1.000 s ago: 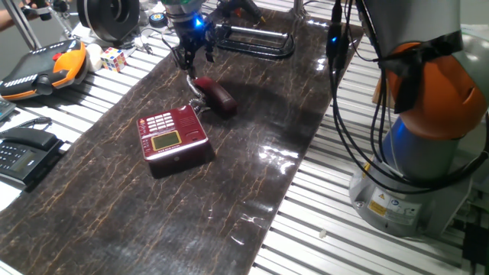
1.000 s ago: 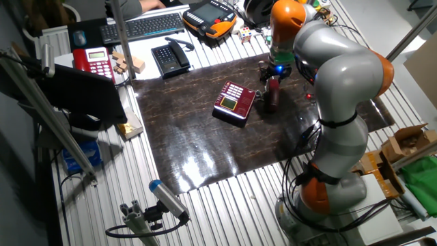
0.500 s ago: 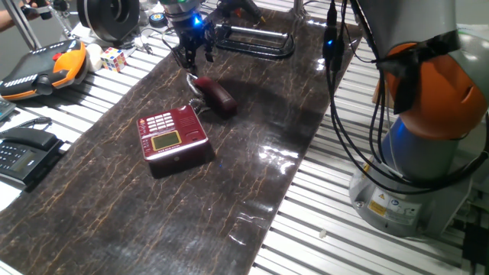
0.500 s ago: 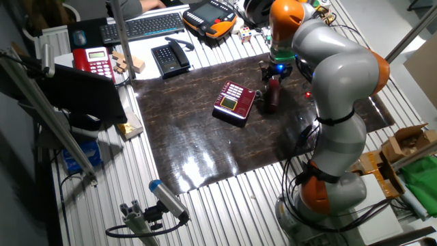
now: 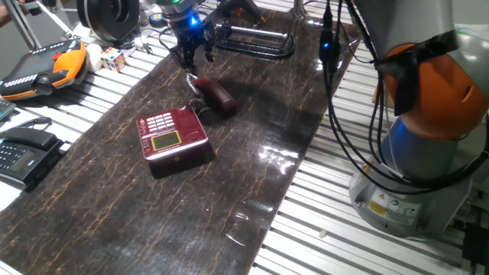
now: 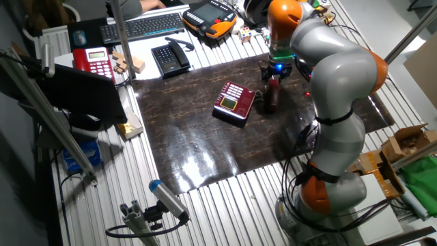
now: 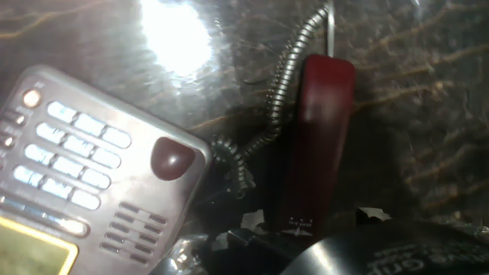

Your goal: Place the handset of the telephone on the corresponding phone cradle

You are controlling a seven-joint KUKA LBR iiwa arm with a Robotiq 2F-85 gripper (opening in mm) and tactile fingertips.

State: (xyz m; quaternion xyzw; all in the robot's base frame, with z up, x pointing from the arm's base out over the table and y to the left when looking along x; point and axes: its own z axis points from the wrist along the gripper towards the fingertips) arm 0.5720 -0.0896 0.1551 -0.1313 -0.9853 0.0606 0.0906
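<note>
The dark red handset (image 5: pixel 215 95) lies on the dark mat just beyond the red telephone (image 5: pixel 172 136), joined to it by a thin coiled cord (image 7: pixel 276 99). The phone cradle (image 5: pixel 194 127), the strip beside the keys and the yellowish display, is empty. My gripper (image 5: pixel 191 58) hangs above the far end of the handset, fingers apart and holding nothing. In the other fixed view my gripper (image 6: pixel 275 68) is over the handset (image 6: pixel 272 97), to the right of the telephone (image 6: pixel 234 102). In the hand view the handset (image 7: pixel 321 145) is close below, beside the telephone (image 7: pixel 84 168).
A black desk phone (image 5: pixel 23 153) and an orange-black pendant (image 5: pixel 46 65) sit on the slatted table to the left. A colour cube (image 5: pixel 113 58) lies behind the mat and a black wire frame (image 5: pixel 256 42) on its far end. My arm's base (image 5: pixel 428 153) stands at the right. A second red phone (image 6: pixel 92 61) and a keyboard (image 6: pixel 143 26) are farther off.
My gripper has stayed above the handset, and the arm's cables have shifted left. The handset and telephone have not moved.
</note>
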